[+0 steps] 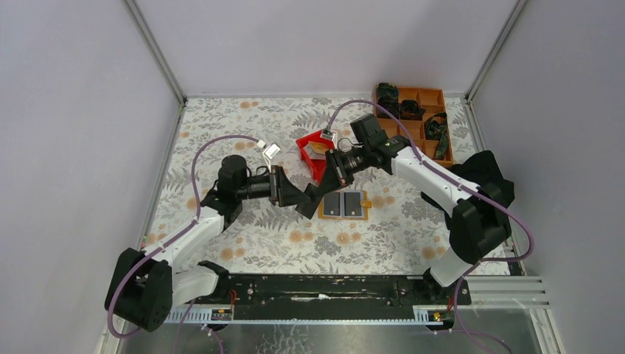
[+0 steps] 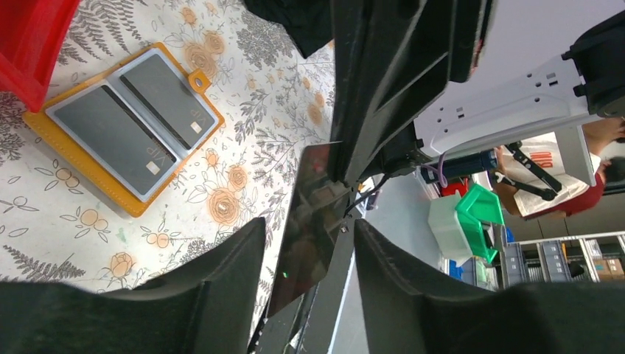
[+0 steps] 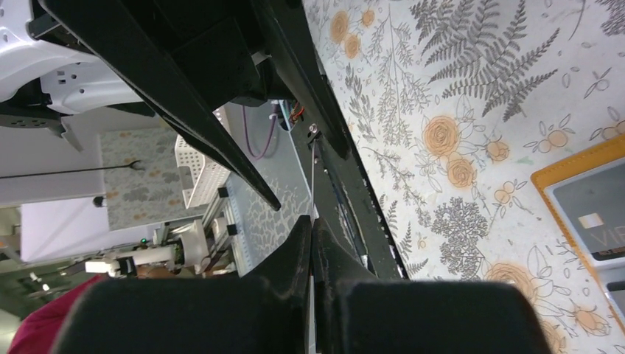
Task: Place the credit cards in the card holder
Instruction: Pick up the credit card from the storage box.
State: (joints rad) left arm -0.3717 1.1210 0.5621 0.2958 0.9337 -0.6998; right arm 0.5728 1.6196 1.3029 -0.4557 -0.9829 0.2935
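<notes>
Gripping: right gripper [image 3: 313, 221] is pinched together on one card [image 2: 302, 243], seen edge-on from its own wrist.
Left gripper [image 2: 309, 225]: fingers apart, straddling that card; contact can't be told.
Card axis: long side runs across the left gripper's reach; face is dark and glossy.
Holder [image 2: 74, 166]: lies flat and open on the table, tan rim, two grey panels up.
Relation: in top view the card hangs just off the holder's left edge. Both grippers are just beside the holder, the right looking slightly nearer.
Next (guess): left closes, right lets go.
</notes>
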